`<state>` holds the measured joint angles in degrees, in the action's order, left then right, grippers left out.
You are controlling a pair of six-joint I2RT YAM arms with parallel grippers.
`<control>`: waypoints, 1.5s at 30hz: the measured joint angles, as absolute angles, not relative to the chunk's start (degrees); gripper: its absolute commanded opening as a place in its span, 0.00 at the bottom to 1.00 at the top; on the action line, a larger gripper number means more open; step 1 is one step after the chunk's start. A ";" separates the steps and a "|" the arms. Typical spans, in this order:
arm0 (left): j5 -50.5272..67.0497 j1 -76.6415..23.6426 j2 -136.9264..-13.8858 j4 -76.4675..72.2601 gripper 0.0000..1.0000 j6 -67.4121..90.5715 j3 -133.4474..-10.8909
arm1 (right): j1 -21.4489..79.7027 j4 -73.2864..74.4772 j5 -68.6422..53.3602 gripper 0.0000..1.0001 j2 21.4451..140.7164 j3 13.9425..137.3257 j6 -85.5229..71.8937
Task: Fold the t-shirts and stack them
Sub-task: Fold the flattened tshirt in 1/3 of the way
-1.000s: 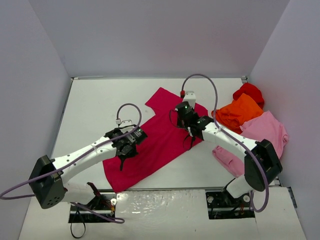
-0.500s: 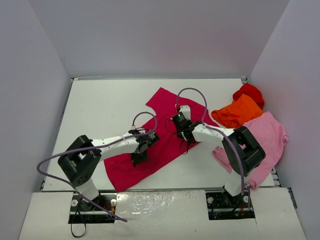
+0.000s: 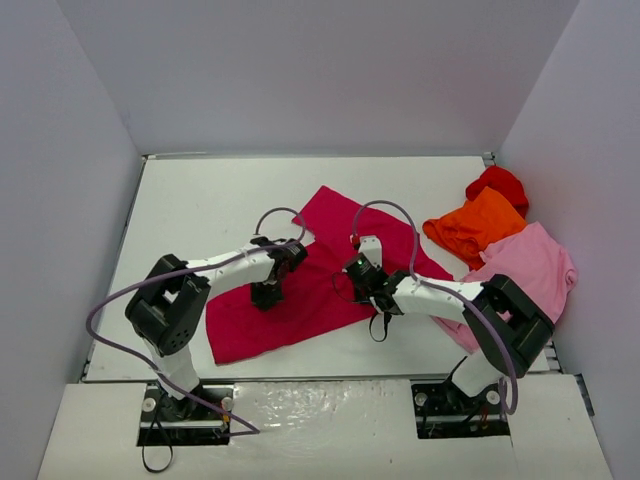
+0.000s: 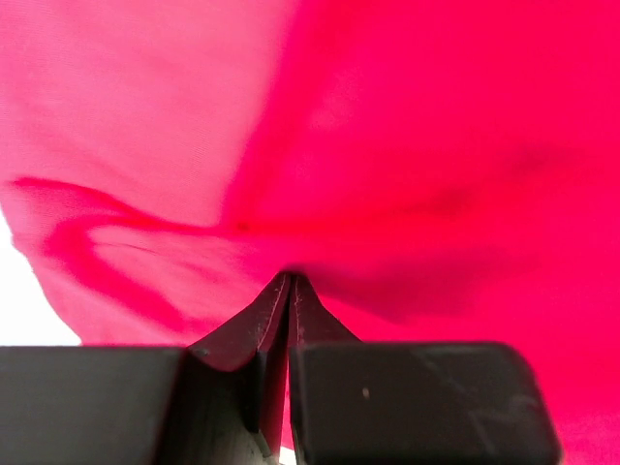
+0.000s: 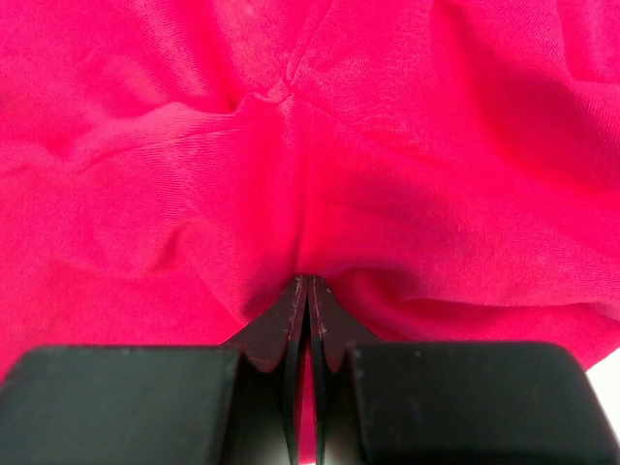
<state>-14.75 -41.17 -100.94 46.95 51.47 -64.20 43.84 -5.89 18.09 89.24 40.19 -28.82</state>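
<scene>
White table with the crimson-magenta t-shirt spread mid-table, then the light pink t-shirt, orange t-shirt and red t-shirt heaped at the right edge. Both the left fingers and right fingers are pinched tight on crimson cloth.

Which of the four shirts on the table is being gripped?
The crimson-magenta cloth t-shirt spread mid-table: left tool and right tool are both shut on it. The orange t-shirt, red t-shirt and light pink t-shirt lie bunched at the right, ungripped.

A white table stands enclosed by pale grey walls
</scene>
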 measured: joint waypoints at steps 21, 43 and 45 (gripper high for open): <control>-15.61 -30.22 -81.21 53.33 0.00 46.15 -59.55 | 55.21 5.99 25.38 0.00 90.50 47.02 -38.30; -11.02 -39.17 -82.61 49.44 0.00 51.74 -51.43 | 35.40 -5.70 21.67 0.00 124.95 84.60 -21.61; -10.95 -39.76 -84.43 49.04 0.00 51.78 -52.10 | 34.24 -6.58 21.42 0.00 126.58 86.65 -20.81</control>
